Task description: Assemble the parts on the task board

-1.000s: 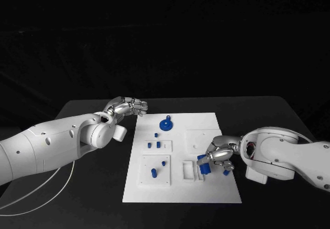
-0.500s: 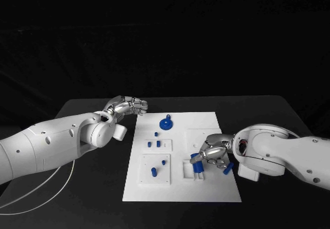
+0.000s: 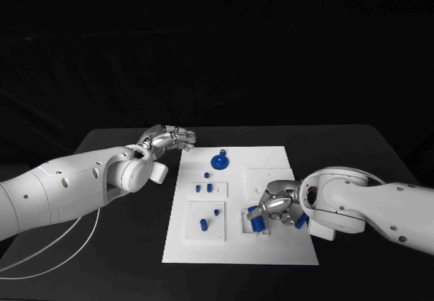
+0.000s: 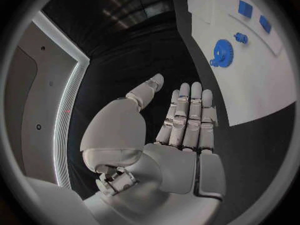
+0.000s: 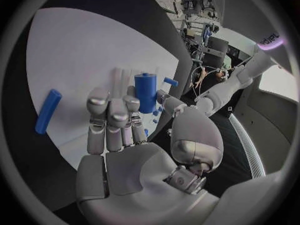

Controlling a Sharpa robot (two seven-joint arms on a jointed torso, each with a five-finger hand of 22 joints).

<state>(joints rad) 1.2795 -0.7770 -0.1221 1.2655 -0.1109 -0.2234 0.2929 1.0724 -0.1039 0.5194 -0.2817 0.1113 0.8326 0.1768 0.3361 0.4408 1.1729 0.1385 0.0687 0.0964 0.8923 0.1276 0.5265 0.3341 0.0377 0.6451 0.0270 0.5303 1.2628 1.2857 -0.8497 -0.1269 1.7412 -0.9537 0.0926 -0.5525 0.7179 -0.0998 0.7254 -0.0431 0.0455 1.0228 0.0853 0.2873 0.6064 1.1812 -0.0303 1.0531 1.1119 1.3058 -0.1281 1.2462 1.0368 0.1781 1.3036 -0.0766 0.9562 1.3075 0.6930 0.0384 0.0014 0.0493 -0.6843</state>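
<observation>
My right hand [image 3: 274, 209] is low over the near-right part of the task board [image 3: 271, 251], fingers curled round a blue cylinder [image 3: 257, 221] that it holds on its side over the small white slotted fixture [image 3: 253, 224] near the board's right edge. In the right wrist view the same blue cylinder [image 5: 145, 91] is between thumb and fingertips [image 5: 119, 107], white slots just beyond it. A loose blue bar [image 3: 302, 219] lies beside that hand at the board's right edge; in the wrist view that blue bar [image 5: 48, 111] lies flat on the white surface, apart from the fingers.

Just left of the fixture, in the near-left part of the board, a square white plate [image 3: 205, 222] carries a few small blue pegs [image 3: 202, 226]. Farther back, a smaller plate [image 3: 207, 187] has two more short blue pieces.

Toward the far edge of the board sits a blue gear [image 3: 219, 163] with a small blue knob [image 3: 221, 153] just behind it; the left wrist view shows that blue gear [image 4: 220, 50] flat on the board.

My left hand [image 3: 168, 139] hovers over the black table [image 3: 335, 141] off the board's far-left corner, holding nothing. In its wrist view the fingers [image 4: 187, 117] lie straight, side by side, with the thumb spread off.
</observation>
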